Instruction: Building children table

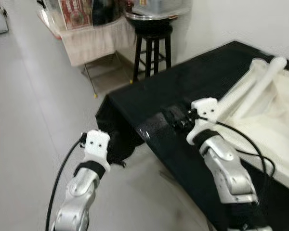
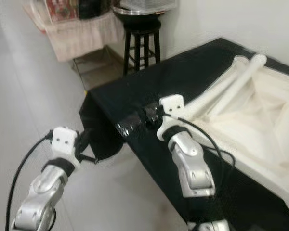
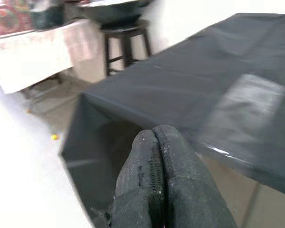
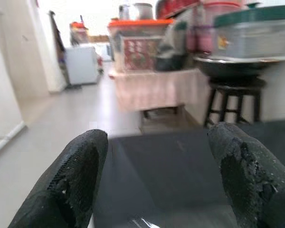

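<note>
While the left gripper (image 3: 156, 185), fingers pressed together, hangs at lower left, the right gripper (image 4: 156, 185) is spread mid-frame over the glossy black table (image 1: 183, 82); white upturned children's table (image 1: 265, 106) lies at right.

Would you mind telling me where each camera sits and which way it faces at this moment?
Left eye view: on the head, looking forward and down at the black table and white table parts; both silver arms show.
Right eye view: same head, same scene; right gripper over the table edge, left gripper off its corner.
Left wrist view: along its shut fingers toward the table corner.
Right wrist view: between its open fingers, across the tabletop.
Shared: all views show the black stool.
</note>
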You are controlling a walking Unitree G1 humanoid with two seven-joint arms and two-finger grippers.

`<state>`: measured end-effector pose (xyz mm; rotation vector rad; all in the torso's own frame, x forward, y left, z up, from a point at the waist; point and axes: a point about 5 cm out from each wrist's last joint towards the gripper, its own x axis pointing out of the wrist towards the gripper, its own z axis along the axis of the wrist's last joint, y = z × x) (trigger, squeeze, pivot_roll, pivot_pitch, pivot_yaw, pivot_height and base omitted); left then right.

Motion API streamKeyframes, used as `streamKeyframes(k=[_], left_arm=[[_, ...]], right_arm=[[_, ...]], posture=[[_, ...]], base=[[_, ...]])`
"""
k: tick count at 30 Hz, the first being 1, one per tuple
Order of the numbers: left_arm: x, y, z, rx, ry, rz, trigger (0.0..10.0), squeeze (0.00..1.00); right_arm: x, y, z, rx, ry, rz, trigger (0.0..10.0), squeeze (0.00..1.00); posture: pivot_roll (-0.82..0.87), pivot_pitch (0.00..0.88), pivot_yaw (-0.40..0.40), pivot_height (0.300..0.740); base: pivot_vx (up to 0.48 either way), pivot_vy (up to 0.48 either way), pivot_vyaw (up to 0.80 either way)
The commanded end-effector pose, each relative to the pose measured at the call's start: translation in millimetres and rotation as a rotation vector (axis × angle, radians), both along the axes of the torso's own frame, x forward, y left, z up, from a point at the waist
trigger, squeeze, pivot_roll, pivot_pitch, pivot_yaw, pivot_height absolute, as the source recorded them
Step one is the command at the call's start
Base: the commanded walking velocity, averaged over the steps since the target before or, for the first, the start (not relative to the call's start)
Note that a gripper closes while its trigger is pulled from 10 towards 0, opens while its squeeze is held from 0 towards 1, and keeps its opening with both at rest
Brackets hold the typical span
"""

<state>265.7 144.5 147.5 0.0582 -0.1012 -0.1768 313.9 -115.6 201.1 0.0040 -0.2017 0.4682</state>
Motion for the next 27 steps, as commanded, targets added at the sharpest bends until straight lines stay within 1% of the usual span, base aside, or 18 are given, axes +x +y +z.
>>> streamKeyframes(k=[1, 2, 5, 13, 17, 25, 27], left_arm=[[3.8, -0.1, 4.5, -0.005, -0.01, 0.003, 10.0, 0.0], [8.7, 0.6, 11.7, -0.005, -0.035, 0.004, 10.0, 0.0], [11.7, 1.2, 15.9, -0.005, -0.049, 0.003, 10.0, 0.0], [13.7, 2.1, 18.9, -0.008, -0.057, 0.006, 10.0, 0.0], [14.2, 3.1, 18.9, -0.034, -0.05, 0.037, 10.0, 0.0], [17.1, 5.0, 19.1, -0.023, -0.035, 0.051, 10.0, 0.0], [18.3, 4.9, 18.4, -0.021, -0.024, 0.048, 10.0, 0.0]], right_arm=[[-1.5, -1.4, 2.2, -0.001, 0.002, 0.005, 10.0, 0.0], [-1.5, 0.1, 7.6, -0.004, -0.018, 0.011, 10.0, 0.0], [-1.5, 0.6, 10.8, -0.007, -0.03, 0.013, 10.0, 0.0], [-1.4, -0.2, 15.1, -0.008, -0.044, 0.011, 10.0, 0.0], [-1.7, 0.3, 16.5, -0.005, -0.044, 0.014, 10.0, 0.0], [-2.2, 1.6, 17.6, -0.005, -0.043, 0.017, 10.0, 0.0], [-2.2, 1.8, 17.9, -0.006, -0.043, 0.016, 10.0, 0.0]], posture=[[0.07, 0.09, -0.016, 0.74], [0.06, 0.087, -0.015, 0.74], [0.06, 0.081, -0.012, 0.74], [0.06, 0.08, -0.007, 0.74], [0.06, 0.083, -0.008, 0.74], [0.07, 0.086, -0.005, 0.74], [0.07, 0.086, -0.004, 0.74]], base=[[0.255, 0.0, -0.8], [0.255, 0.0, -0.8], [0.255, 0.0, -0.8], [0.254, 0.0, -0.8], [0.0, 0.0, -0.8], [0.0, 0.0, -0.8], [0.0, 0.48, -0.8]])
